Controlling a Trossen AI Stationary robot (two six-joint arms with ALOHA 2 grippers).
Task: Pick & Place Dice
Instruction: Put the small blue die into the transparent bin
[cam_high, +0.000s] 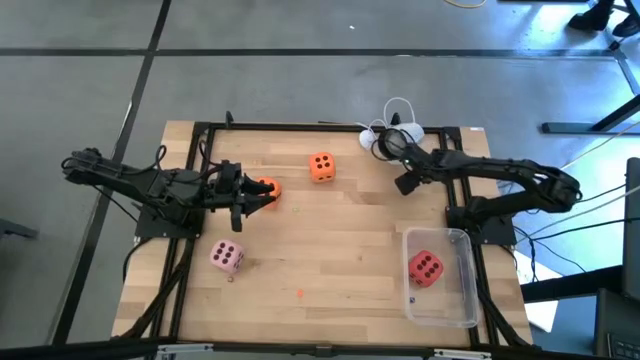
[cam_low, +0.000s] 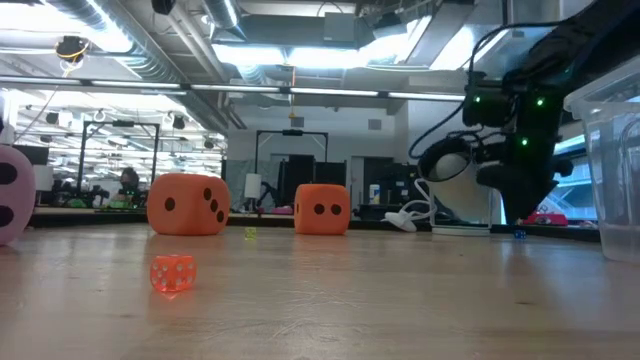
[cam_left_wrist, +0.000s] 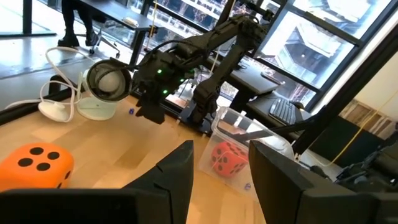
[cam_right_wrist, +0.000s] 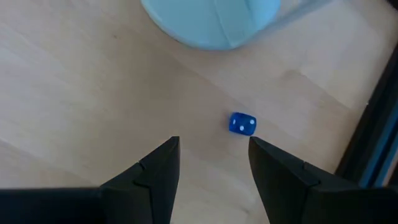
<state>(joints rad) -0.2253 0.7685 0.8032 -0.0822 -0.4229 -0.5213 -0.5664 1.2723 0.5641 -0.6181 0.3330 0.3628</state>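
Note:
Two orange dice rest on the wooden table, one (cam_high: 321, 167) toward the far middle and one (cam_high: 270, 186) left of it. My left gripper (cam_high: 262, 197) hovers level and open high above the left one, with nothing between its fingers (cam_left_wrist: 221, 155). A pale pink die (cam_high: 226, 257) lies near the left front. A red die (cam_high: 426, 267) sits inside a clear container (cam_high: 470, 285). My right gripper (cam_high: 405, 185) is at the far right, tipped steeply down and open (cam_right_wrist: 214, 146) over a tiny blue die (cam_right_wrist: 242, 123) that lies just ahead of its fingertips.
A white round object with a cable (cam_high: 388, 138) lies at the far right edge, close to my right gripper. A tiny translucent orange die (cam_low: 172, 273) sits near the front middle. A black frame (cam_high: 200, 135) borders the tabletop. Bare wood stretches across the table's middle.

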